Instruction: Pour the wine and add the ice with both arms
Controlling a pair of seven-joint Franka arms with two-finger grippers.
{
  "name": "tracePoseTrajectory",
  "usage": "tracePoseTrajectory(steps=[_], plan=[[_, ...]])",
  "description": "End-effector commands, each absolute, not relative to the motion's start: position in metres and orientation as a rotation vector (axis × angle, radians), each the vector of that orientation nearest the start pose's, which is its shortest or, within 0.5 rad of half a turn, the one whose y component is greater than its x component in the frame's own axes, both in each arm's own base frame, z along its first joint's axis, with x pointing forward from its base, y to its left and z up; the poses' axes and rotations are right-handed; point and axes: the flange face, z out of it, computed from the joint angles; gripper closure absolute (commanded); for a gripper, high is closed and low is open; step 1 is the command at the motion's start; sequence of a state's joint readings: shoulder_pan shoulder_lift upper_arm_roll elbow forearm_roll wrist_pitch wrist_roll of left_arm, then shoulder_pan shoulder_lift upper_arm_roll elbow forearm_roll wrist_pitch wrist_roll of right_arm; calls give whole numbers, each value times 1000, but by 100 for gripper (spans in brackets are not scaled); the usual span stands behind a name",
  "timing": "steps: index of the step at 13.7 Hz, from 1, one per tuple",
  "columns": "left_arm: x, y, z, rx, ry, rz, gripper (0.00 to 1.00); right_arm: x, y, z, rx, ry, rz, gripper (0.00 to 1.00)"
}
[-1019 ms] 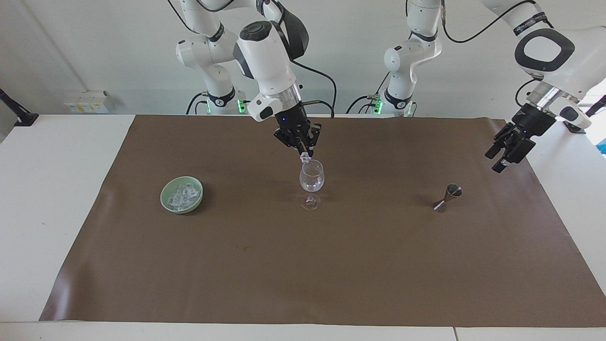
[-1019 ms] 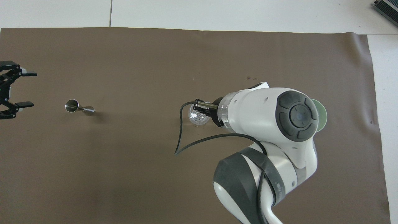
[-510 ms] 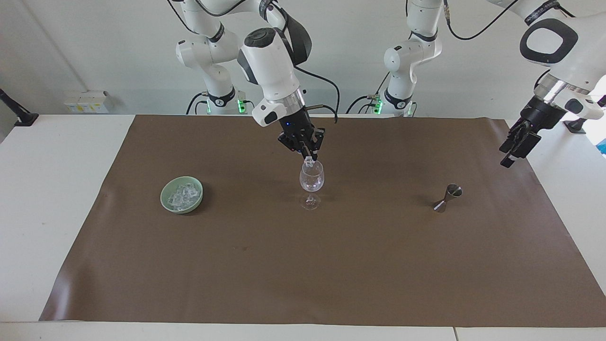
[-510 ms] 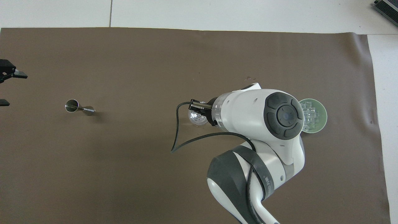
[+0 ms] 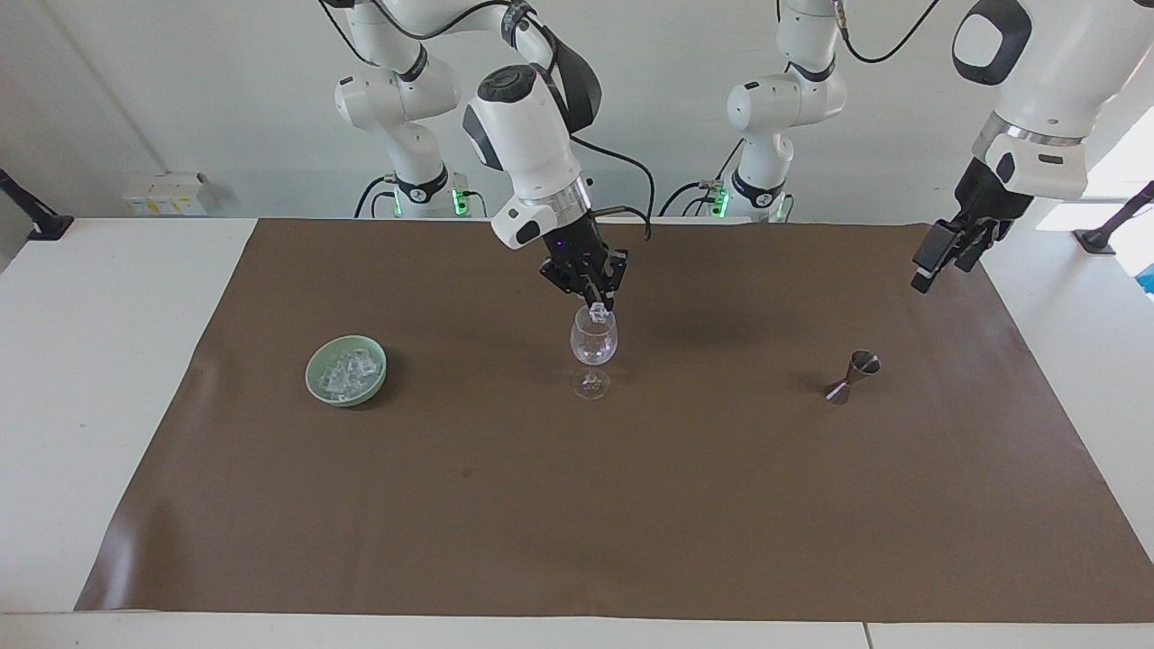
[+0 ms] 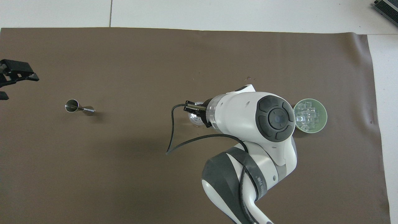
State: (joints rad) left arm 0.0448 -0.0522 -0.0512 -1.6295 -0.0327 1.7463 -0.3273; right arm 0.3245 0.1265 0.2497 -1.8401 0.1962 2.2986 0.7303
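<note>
the right gripper (image 5: 597, 305) is holding its jaws pinched on an ice cube (image 5: 598, 312) just over the wine glass (image 5: 593, 342), not yet dropping it. more ice (image 5: 346, 372) is sitting in the green bowl (image 5: 316, 376). the left gripper (image 5: 938, 255), jaws wide and empty, is moving high up near the jigger (image 5: 852, 375). no wine is showing in the glass, so pouring looks undone.

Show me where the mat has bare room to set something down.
Bare mat lies between the bowl of ice and the wine glass, between glass and jigger, and everywhere farther from the robots. Crowded only at the glass: the right tool holds an ice cube above its rim.
</note>
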Motion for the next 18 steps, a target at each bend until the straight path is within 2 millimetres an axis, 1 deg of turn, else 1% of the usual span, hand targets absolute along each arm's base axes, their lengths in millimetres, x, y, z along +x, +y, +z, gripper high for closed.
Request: tracePoseTrajectory(steps=[1,2,3,4,5,6,7,8,10,11,12,13,16,17,18], plan=[[563,-4,665,-3147,-308,-174,0,527,338,493,-2726,391,-204,80],[561,-3,671,-3150,-253,-148,0,527,338,493,-2726,391,-204,71],[557,-4,675,-3153,-175,-120,0,527,338,493,-2726,391,-204,53],[552,-3,682,-3156,-82,-84,0,527,338,493,-2726,391,-204,39],[549,-2,685,-3156,-7,-56,0,527,338,493,-2726,391,-204,28],[548,2,683,-3155,47,-35,0,527,338,493,-2726,391,-204,21],[547,5,683,-3157,72,-16,0,527,338,493,-2726,388,-205,8],[545,5,685,-3156,106,1,0,527,338,493,-2727,384,-206,0],[544,4,686,-3156,138,78,0,527,338,495,-2742,367,-216,0],[543,4,688,-3156,143,97,0,526,336,501,-2742,360,-228,0],[545,3,687,-3154,145,102,0,529,327,507,-2741,374,-238,0],[545,2,688,-3153,154,95,0,529,321,517,-2739,372,-260,0],[545,0,689,-3159,191,82,0,539,277,542,-2785,400,-351,0],[545,-3,689,-3154,199,80,0,543,260,547,-2809,395,-369,0],[543,-11,692,-3147,220,67,0,544,248,551,-2835,378,-361,0]])
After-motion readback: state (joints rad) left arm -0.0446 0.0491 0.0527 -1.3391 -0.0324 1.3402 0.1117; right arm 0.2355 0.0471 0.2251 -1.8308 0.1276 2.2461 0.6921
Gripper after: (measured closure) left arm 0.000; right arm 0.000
